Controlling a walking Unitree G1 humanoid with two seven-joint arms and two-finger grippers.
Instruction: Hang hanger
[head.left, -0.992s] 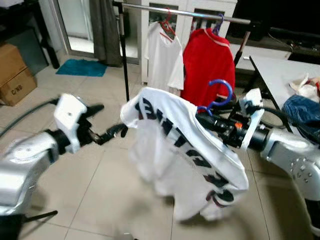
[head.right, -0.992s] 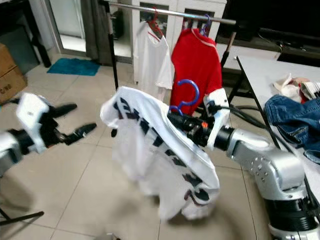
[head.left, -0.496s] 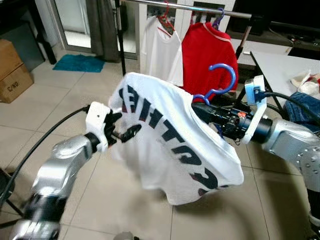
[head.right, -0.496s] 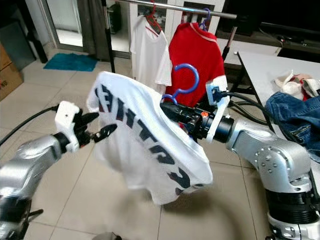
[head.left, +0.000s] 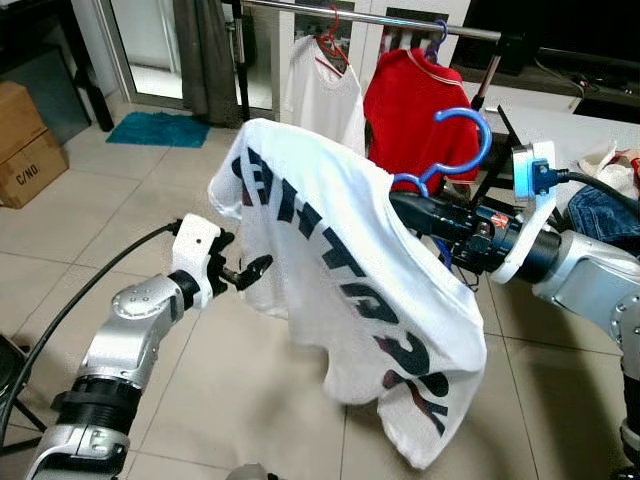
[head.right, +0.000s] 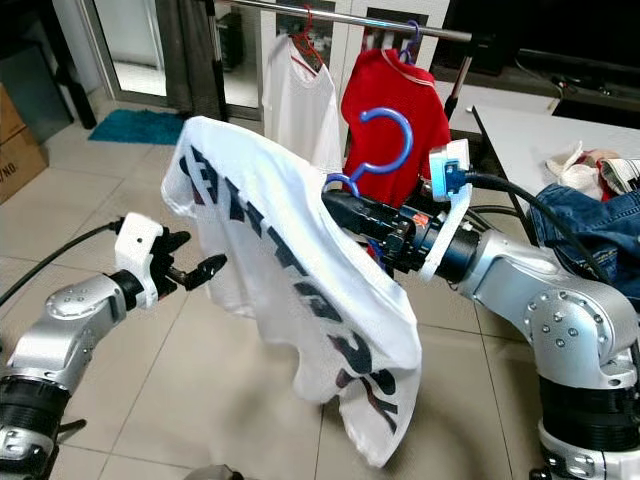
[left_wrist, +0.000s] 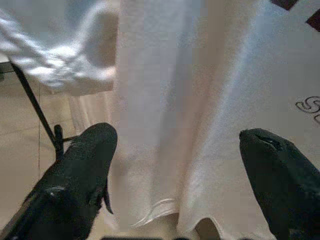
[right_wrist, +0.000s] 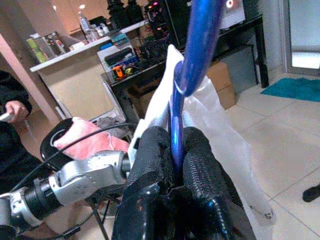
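We cannot see all of the shoulders of the blue hanger (head.left: 455, 150): the white T-shirt (head.left: 345, 270) covers all but its hook, neck and part of a shoulder below the right gripper. The shirt's black lettering is folded and reads no clear word. The right gripper (head.left: 405, 205) has its fingertips buried under the cloth. The garment rail (head.left: 380, 20) runs off the top edge. On the surface (head.left: 560, 135) at right, jeans (head.left: 605, 215) are cut by the edge.

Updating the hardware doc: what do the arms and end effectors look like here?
Both arms are silver metal with black joints. Each wrist carries a white camera housing fed by a black cable. The left end effector and right end effector each have two long black fingers, textured at the pads.
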